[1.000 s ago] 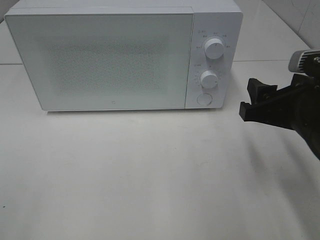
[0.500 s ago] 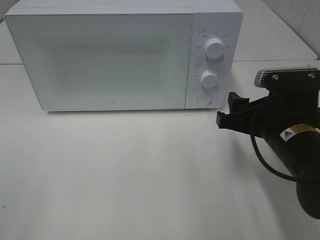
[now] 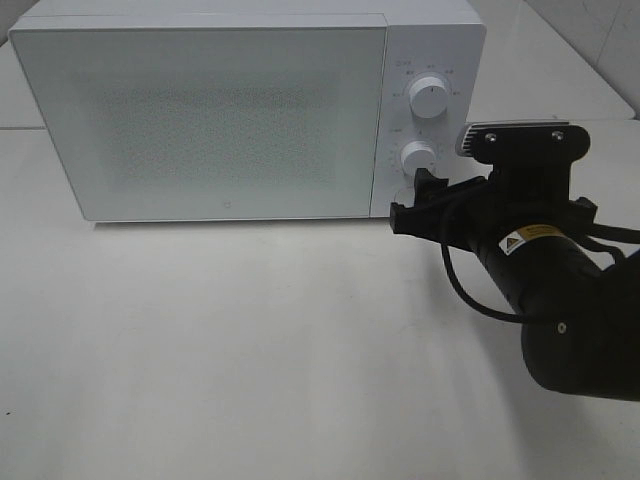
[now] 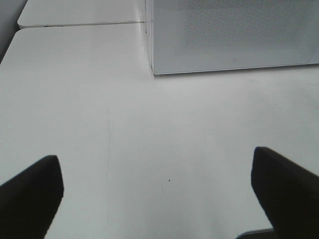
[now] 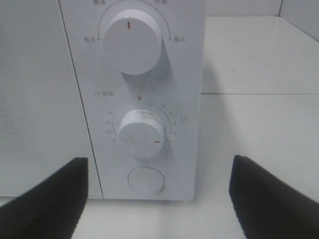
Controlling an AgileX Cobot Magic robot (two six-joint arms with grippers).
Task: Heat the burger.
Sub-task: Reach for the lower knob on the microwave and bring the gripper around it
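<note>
Aimed the right gripper [image 5: 159,167], fingers spread and empty, at the round button [image 5: 145,180] on the microwave [image 3: 240,10], likely to open its shut door [image 3: 200,120]. Held the left gripper [image 4: 154,167], likewise spread and empty, before the microwave. Saw no burger anywhere.

On the control panel [image 5: 184,74] of the microwave [image 3: 240,110], small grey Chinese characters stand left and right of the upper knob [image 5: 130,42], too blurred to read surely; a red line marks the knob's face. Above the lower knob [image 5: 142,133] sit a small clock sign, two grey characters and a red marker, and tiny grey numbers ring the knob, those on the left looking like 15, 20, 25 and 30. The door [image 4: 224,30] bears a tiny unreadable mark [image 3: 227,207] near its lower edge. The right arm [image 3: 560,300] carries a yellow warning label [image 3: 527,238] with a triangle sign, its print illegible
</note>
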